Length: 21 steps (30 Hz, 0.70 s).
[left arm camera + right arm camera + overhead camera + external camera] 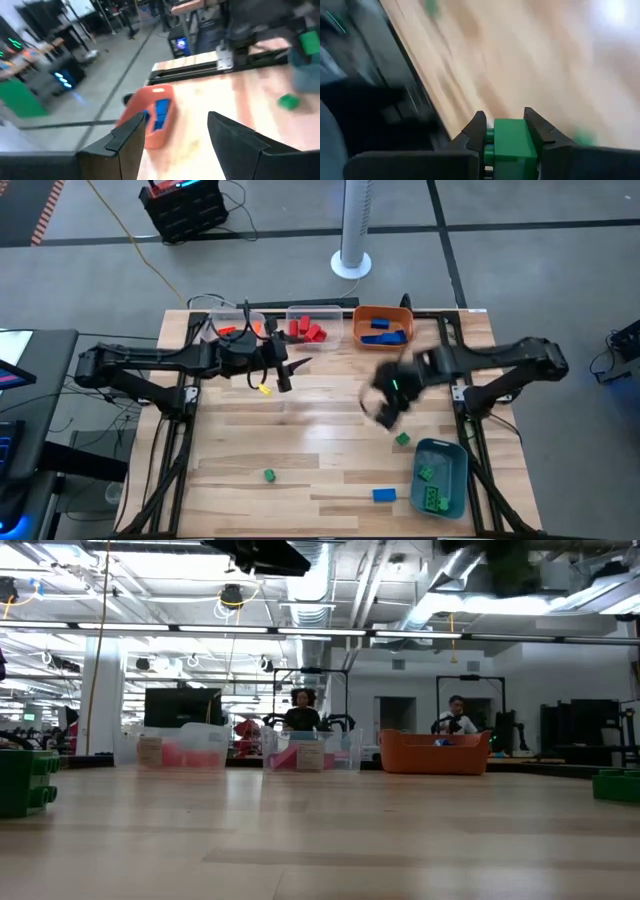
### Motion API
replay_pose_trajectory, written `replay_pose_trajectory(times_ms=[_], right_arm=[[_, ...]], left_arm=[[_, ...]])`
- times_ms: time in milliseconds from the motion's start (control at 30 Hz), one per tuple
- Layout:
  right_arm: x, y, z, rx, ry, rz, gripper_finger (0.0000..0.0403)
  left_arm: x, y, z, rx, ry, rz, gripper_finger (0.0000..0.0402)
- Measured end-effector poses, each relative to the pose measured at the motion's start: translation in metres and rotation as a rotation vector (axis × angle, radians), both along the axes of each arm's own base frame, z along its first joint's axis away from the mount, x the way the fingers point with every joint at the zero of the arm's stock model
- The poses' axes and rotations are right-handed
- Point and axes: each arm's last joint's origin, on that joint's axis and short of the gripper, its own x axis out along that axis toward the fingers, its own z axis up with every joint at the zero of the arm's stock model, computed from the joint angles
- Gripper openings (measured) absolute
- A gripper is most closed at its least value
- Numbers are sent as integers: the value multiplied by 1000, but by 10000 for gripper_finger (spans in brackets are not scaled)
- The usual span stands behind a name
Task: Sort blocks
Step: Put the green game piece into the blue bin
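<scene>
My right gripper (385, 408) is over the table's middle right, shut on a green block (510, 142); it shows blurred in the high view. My left gripper (283, 375) hangs open and empty (177, 117) near the clear bins at the far side. Loose blocks lie flat on the table: a green one (402, 439), another green one (269, 475) and a blue one (384, 495). The orange bin (382, 325) holds blue blocks, and a clear bin (312, 328) holds red ones. Another clear bin (232, 328) holds orange ones, and the blue-grey bin (442, 475) holds green ones. My right gripper pinches the green block by its studded face and the opposite bottom face (496, 137) between the two fingers (476, 129). The block sits between the fingertips with its studs against one finger. It is off the table, with the wood well beyond it.
The three far bins stand in a row along the far edge; the blue-grey bin sits at the near right corner. A small yellow piece (264, 388) is on the left gripper's cable. Bare wood fills the table's middle. People show in the room (300, 710) beyond.
</scene>
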Motion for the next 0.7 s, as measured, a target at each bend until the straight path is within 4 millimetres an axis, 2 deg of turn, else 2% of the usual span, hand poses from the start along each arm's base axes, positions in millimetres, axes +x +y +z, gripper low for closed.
replay_pose_trajectory(times_ms=[167,267,333,533,700], right_arm=[[-39,59,-10,75,354,107,95],[-52,84,-11,108,433,116,97],[-57,97,-20,97,469,94,97],[-70,115,-73,114,584,6,99],[-75,112,-112,151,623,-71,101]], left_arm=[[-1,7,-5,-190,-9,-76,210],[-2,11,-7,-309,-4,-141,210],[-3,14,-9,-372,1,-171,210],[-6,22,-13,-466,33,-184,210],[-14,22,-14,-477,80,-168,210]])
